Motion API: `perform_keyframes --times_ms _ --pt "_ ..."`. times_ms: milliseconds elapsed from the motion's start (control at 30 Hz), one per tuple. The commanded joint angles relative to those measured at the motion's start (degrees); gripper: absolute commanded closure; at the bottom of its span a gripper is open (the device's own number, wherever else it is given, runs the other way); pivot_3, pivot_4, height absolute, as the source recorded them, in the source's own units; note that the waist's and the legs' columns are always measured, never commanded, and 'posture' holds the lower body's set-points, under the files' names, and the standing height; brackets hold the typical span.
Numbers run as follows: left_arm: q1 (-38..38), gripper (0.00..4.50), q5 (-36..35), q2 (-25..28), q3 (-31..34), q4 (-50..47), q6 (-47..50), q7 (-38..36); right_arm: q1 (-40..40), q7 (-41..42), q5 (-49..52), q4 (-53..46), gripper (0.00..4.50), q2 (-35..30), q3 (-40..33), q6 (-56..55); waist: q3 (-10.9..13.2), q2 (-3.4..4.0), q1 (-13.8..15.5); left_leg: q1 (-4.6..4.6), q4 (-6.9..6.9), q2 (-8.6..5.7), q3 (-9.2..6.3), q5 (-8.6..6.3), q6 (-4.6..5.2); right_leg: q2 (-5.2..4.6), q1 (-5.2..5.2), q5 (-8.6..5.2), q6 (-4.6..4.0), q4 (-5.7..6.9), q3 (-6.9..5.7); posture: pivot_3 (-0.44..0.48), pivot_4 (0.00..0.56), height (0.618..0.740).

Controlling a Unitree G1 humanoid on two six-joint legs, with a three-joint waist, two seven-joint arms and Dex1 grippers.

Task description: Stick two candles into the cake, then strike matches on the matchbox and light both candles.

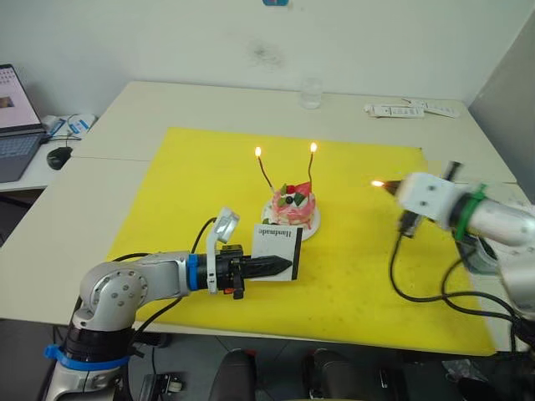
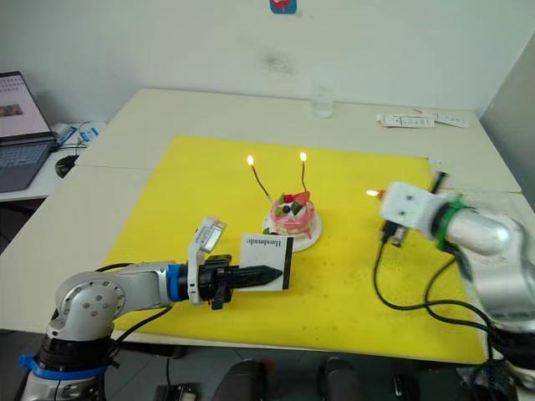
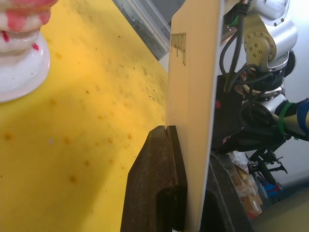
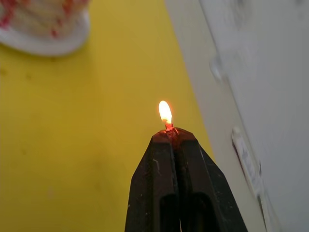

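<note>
The pink cake [image 1: 293,207] sits on its white plate [image 1: 311,229] mid-mat. Two thin candles [image 1: 265,173] [image 1: 311,167] stand in it, both burning at the tip. In front of the cake, my left gripper [image 1: 282,267] is shut on the white matchbox [image 1: 277,251], holding it upright above the mat; the box [image 3: 193,116] rises on edge between the black fingers [image 3: 154,183]. To the right of the cake, my right gripper [image 1: 389,187] is shut on a match [image 4: 169,126] burnt down to a short stub, its flame [image 4: 165,112] just above the fingertips.
A yellow mat [image 1: 192,209] covers the near table. A clear glass [image 1: 311,93] and white packets [image 1: 410,109] lie at the far edge. A laptop [image 1: 15,125] and mouse [image 1: 58,156] sit at far left. Black cables [image 1: 418,284] trail from my right arm.
</note>
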Motion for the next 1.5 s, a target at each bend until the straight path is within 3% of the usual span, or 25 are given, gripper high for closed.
perform_keyframes --times_ms 33,233,400,500,733,867,1067,1167,1300,1500 --pt "-0.02 4.5 -0.2 -1.19 -0.74 -1.24 -0.7 0.27 4.41 -4.45 0.59 -3.03 4.46 1.99 -10.97 6.92 0.0 0.0 -0.02 0.02 0.02 0.0 0.0 0.0 0.0 0.0 0.02 0.0 0.0 0.02 0.0 0.0 0.15 0.74" --pt "0.21 4.5 1.76 -3.13 -2.05 -1.06 -1.79 1.62 7.69 -12.05 0.95 0.82 4.46 6.19 -20.16 15.83 -0.03 0.05 -0.37 0.14 0.02 -0.02 -0.01 0.01 0.0 0.11 0.02 0.02 -0.01 0.15 0.05 0.0 0.15 0.74" --pt "0.88 4.5 3.36 -4.36 -2.38 -0.97 -2.31 2.51 5.25 -15.36 4.66 5.3 4.46 9.1 -22.7 24.26 -0.05 0.09 -0.41 0.13 0.02 -0.02 0.0 0.01 0.01 0.15 0.01 0.02 -0.01 0.17 0.08 0.0 0.15 0.74" --pt "1.41 4.5 3.77 -4.53 -2.23 -1.25 -2.33 2.88 2.51 -17.81 5.97 7.33 3.87 9.89 -23.07 27.84 -0.08 0.22 -0.52 0.13 0.02 -0.04 0.03 0.01 0.01 0.16 0.0 0.02 -0.01 0.17 0.12 0.0 0.15 0.74" --pt "3.08 4.5 1.88 -3.55 -0.85 -2.62 0.01 5.17 0.24 -20.21 8.47 5.71 1.31 9.39 -22.1 27.82 -0.11 0.26 -0.5 0.07 0.0 -0.03 -0.01 0.01 0.01 0.21 0.0 0.01 -0.01 0.09 0.07 0.0 0.15 0.74" --pt "2.62 4.5 -0.52 -3.79 0.87 -2.6 3.54 11.07 1.16 -18.43 10.45 1.98 0.02 7.42 -22.2 24.12 -0.11 0.27 -0.52 0.06 -0.01 -0.05 0.02 0.0 0.01 0.21 0.0 0.01 0.0 0.05 0.1 0.0 0.15 0.74" --pt "0.46 4.5 -9.75 -4.52 3.55 0.02 10.11 21.52 4.94 -4.64 20.3 -6.54 0.02 1.39 -21.29 16.05 -0.1 0.28 -0.53 0.08 -0.01 0.0 -0.05 0.0 0.01 0.21 0.01 0.01 0.0 0.05 0.04 0.0 0.15 0.74" --pt "-0.31 4.5 -14.64 -4.55 3.69 1.91 11.26 26.97 6.19 0.85 27.12 -9.77 0.02 -1.38 -20.86 19.6 -0.09 0.28 -0.47 0.07 -0.01 0.0 -0.08 0.0 0.01 0.2 0.04 0.01 0.0 0.02 0.01 0.0 0.15 0.74" --pt "-2.0 4.5 -25.92 -3.94 0.36 6.31 10.38 37.09 6.59 10.79 43.57 -17.79 0.02 -7.98 -17.77 29.71 -0.09 0.28 -0.43 0.09 0.01 0.01 -0.07 0.0 0.02 0.13 0.04 0.02 0.0 0.07 0.04 0.0 0.15 0.74" --pt "-2.07 4.5 -34.29 0.95 -6.39 7.37 9.4 42.75 5.94 10.3 48.61 -19.38 0.02 -11.47 -12.24 30.5 -0.07 0.21 -0.37 0.09 0.01 -0.02 -0.1 0.0 0.01 0.12 0.07 0.02 0.0 0.04 0.01 0.0 0.15 0.74"
